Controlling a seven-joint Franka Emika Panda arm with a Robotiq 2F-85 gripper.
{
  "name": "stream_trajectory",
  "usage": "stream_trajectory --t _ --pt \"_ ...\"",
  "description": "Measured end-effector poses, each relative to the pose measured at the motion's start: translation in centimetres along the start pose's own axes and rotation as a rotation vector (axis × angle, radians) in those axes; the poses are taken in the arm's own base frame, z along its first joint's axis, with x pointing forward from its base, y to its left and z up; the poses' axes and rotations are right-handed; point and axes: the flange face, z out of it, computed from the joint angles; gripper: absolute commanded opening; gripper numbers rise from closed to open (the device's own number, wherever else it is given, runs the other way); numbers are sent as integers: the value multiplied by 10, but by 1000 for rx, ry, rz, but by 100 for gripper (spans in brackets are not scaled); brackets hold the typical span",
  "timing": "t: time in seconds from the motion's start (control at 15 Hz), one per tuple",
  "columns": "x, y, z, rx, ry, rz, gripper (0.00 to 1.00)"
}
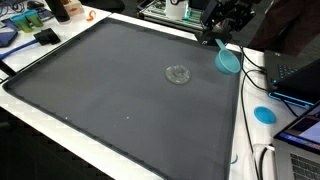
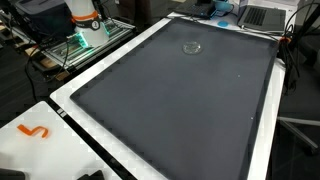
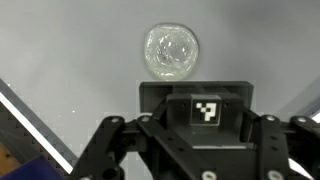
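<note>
Closest in, the wrist view showed only the hand's dark body and linkages along its bottom edge, with the fingertips hard to make out, so I could not tell whether the hand [image 1: 222, 28] stood open or closed; an exterior view showed the blue cup held in it. Straight ahead of that body, a little to the left of its centre line, lay the clear round dish [image 3: 170, 52], flat on the dark mat [image 3: 60, 50] and apart from the hand. Being round, it had no long axis, so no wrist turn looked needed, and the move seemed to hinge on reaching forward and down. In an exterior view the hand hung over a far corner of the table [image 2: 70, 150], the blue cup [image 1: 229, 60] hanging from it by the handle, nearer than the dish [image 1: 178, 73], which sat well inward on the mat. Farther off, on the white border, rested a blue disc [image 1: 264, 114]
</note>
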Motion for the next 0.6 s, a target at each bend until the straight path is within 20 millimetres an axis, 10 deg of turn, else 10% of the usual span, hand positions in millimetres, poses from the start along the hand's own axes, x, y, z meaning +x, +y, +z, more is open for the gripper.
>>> stream_trajectory --t 0.6 --pt "30 -26 1 -108 -59 51 31"
